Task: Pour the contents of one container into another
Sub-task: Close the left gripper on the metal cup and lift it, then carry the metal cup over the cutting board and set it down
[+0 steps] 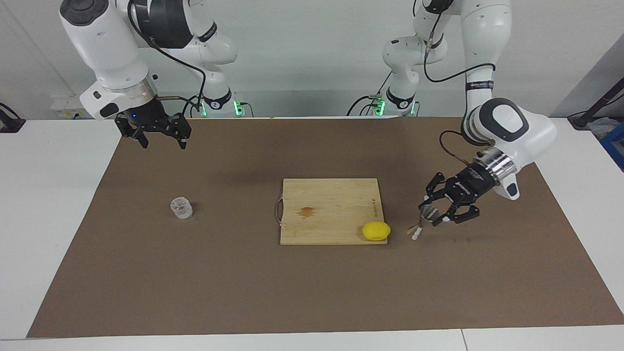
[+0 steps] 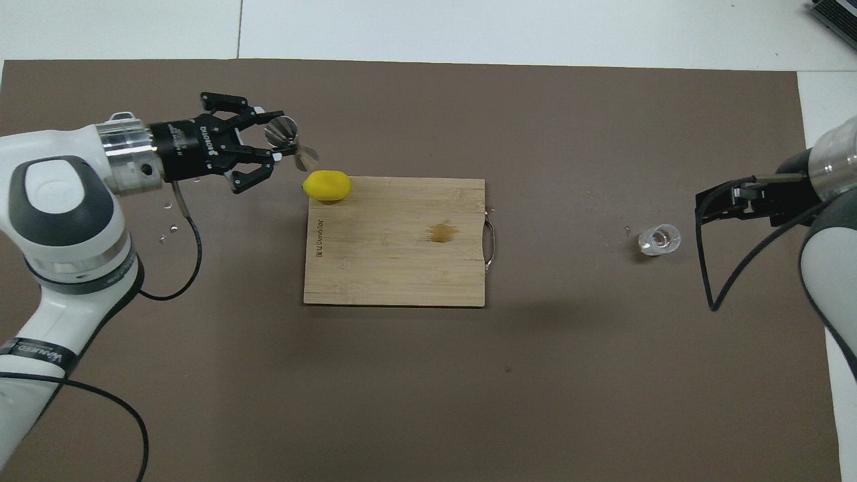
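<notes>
Facing view: left hand (image 1: 435, 214) clamped on shiny steel hourglass jigger (image 1: 425, 217), lifted, tilted. Ribbed clear glass tumbler (image 1: 181, 207) on counter under waiting right hand (image 1: 161, 136), fingers apart. Pour not begun.

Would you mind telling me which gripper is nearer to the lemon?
Left. The left gripper, shut on the jigger, hangs just beside the lemon; the right gripper waits, open, toward the right arm's end.

Yellow lemon (image 1: 376, 230), steel jigger (image 1: 423, 219), brown mat (image 1: 195, 273).
</notes>
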